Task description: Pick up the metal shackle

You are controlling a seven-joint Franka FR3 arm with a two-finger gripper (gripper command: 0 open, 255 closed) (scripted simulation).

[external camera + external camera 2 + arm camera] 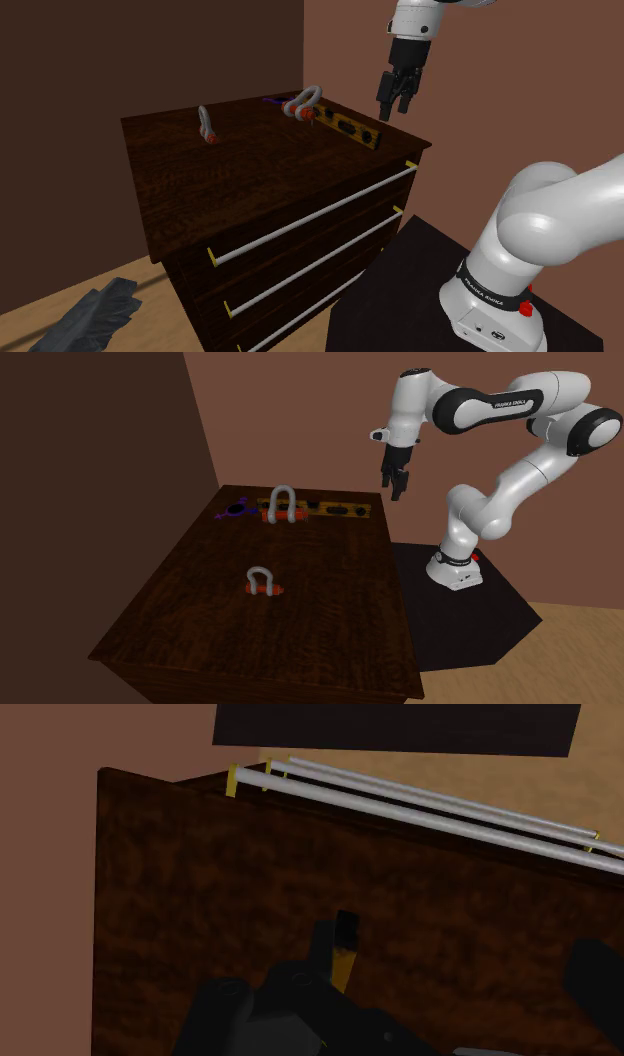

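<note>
Black gripper (396,108), jaws spread, high by dresser (200,622) corner, well apart from both shackles (282,502) (261,581); "FRANKA EMIKA" on arm (515,404)

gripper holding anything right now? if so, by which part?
Nothing held. The gripper is open in the air above the dresser top, apart from the nearest shackle.

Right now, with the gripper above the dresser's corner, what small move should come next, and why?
Probably shift the open gripper along the level toward the nearer shackle, staying high. It hangs above the dresser corner, apart from both shackles; the other shackle lies farther.
</note>
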